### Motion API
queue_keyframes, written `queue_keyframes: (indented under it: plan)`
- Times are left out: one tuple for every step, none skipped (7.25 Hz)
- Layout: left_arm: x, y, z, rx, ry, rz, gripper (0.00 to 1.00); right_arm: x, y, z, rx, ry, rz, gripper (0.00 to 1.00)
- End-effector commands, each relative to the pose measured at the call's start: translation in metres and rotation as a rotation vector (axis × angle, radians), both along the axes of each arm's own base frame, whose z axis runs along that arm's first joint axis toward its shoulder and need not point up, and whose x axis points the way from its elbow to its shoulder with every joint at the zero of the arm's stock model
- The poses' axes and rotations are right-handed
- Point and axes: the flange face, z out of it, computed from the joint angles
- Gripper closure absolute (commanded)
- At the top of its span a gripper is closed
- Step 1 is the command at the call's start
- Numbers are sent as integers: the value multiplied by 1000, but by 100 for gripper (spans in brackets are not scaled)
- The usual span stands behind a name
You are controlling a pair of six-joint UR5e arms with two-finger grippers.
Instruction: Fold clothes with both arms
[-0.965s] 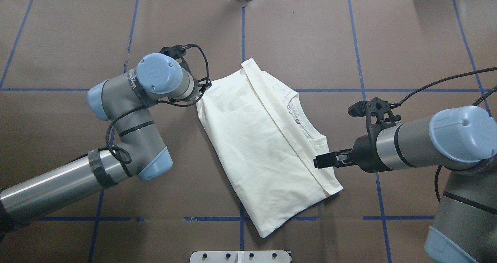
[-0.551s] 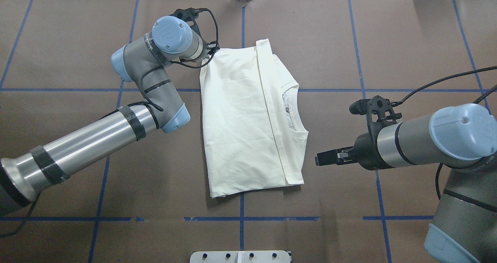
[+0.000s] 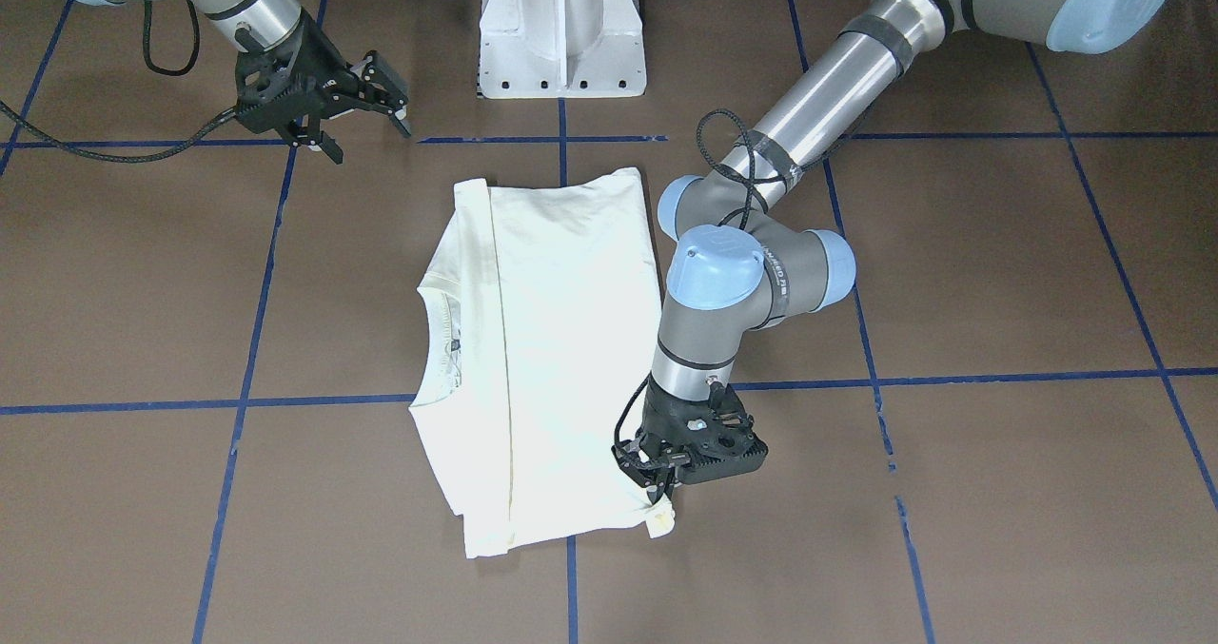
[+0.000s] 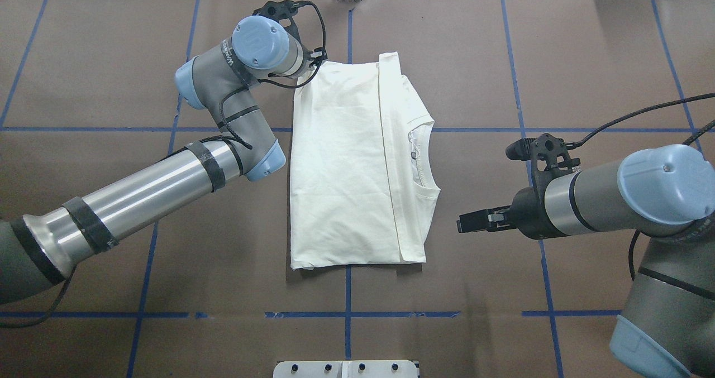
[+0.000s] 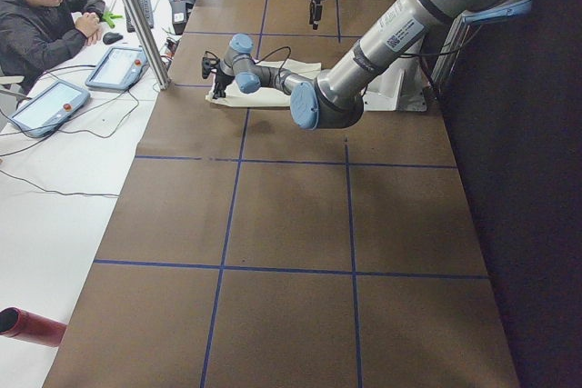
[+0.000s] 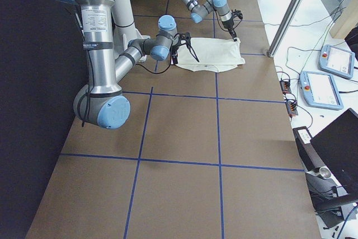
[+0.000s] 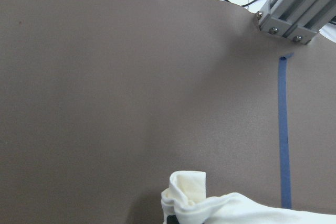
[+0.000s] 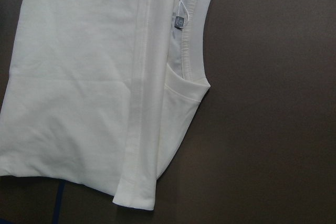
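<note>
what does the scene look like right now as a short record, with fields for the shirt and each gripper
T-shirt: cream, folded, plain side up, flat on the brown table
neckline: on the edge toward the robot's right
left gripper: opening at the T-shirt's far left corner, which is bunched
right gripper: open, holding nothing, apart from the T-shirt
</note>
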Motion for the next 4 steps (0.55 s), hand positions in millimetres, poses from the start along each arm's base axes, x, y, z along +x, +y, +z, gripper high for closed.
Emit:
queue_keyframes:
  plan:
    - [-26, -18, 17, 43, -96, 26, 0, -2, -10, 13, -14, 29, 14, 0]
    - [-46, -25, 15, 25, -163, 40, 0, -8, -16, 18, -7, 44, 9, 0]
    - [-69, -5, 10, 62, -220, 94, 0, -18, -23, 8, 11, 87, -10, 0]
    - [-95, 28, 15, 42, -207, 143, 0, -35, -31, -17, 29, 151, -23, 0]
